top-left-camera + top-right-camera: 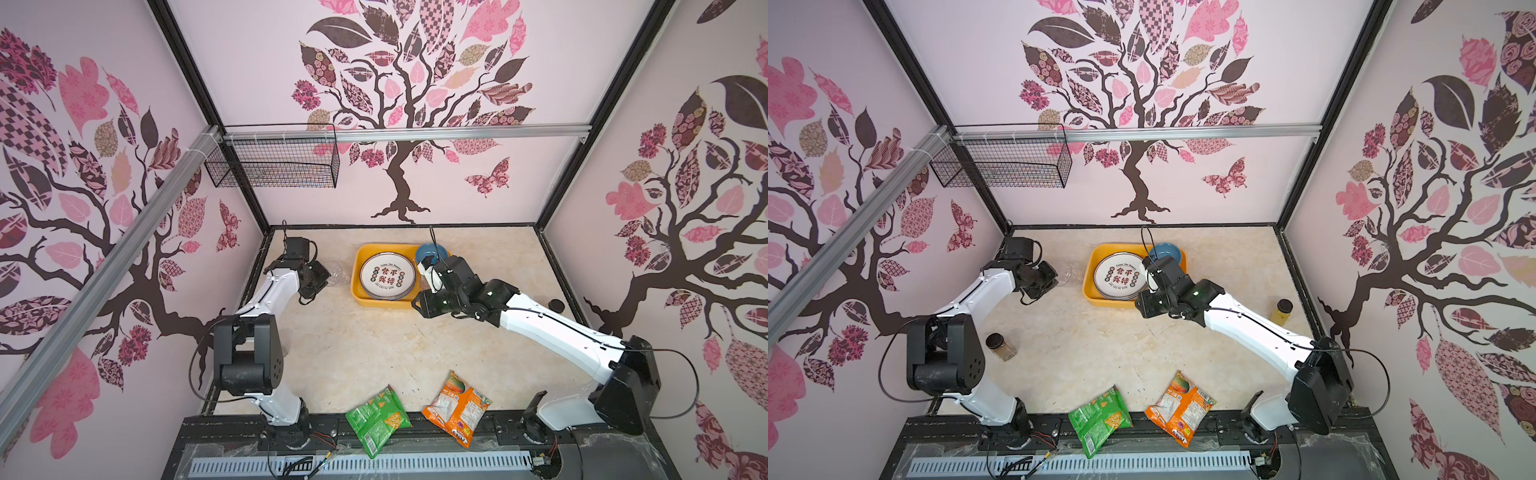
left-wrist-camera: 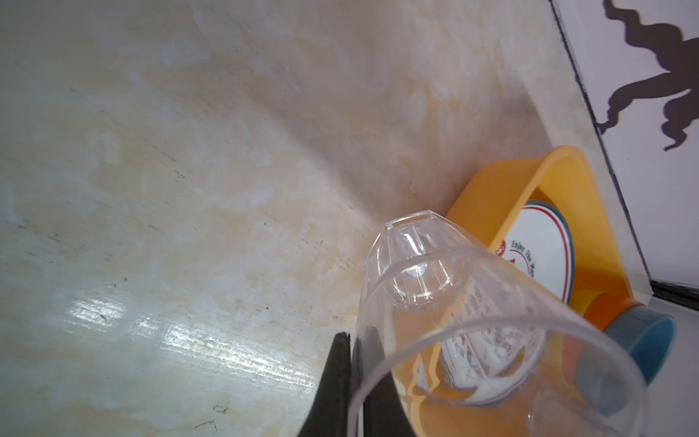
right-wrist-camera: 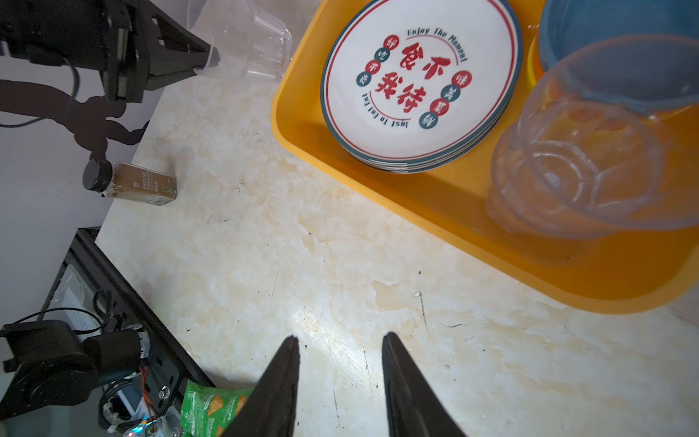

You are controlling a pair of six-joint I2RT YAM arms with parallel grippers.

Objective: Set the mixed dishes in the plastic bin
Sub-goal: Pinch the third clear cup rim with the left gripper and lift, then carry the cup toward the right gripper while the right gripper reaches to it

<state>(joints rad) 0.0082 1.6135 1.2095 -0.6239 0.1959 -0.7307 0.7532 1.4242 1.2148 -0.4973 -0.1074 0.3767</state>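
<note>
Item: clear plastic cup [image 2: 416, 272], lay just left of the yellow plastic bin [image 2: 491, 189], outside it, base toward the bin, rim clamped in your left hand [image 2: 355, 335]. Your right hand [image 3: 340, 336] hung part-open and empty at the bin's other side.

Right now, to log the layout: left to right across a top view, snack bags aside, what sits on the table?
Spice jar → cup → plates → blue bowl → yellow bottle.

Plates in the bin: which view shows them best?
The right wrist view: the plates sit close, stacked, lettering readable, in the plastic bin. Both top views show them small. The left wrist view shows them partly through the clear cup.
</note>
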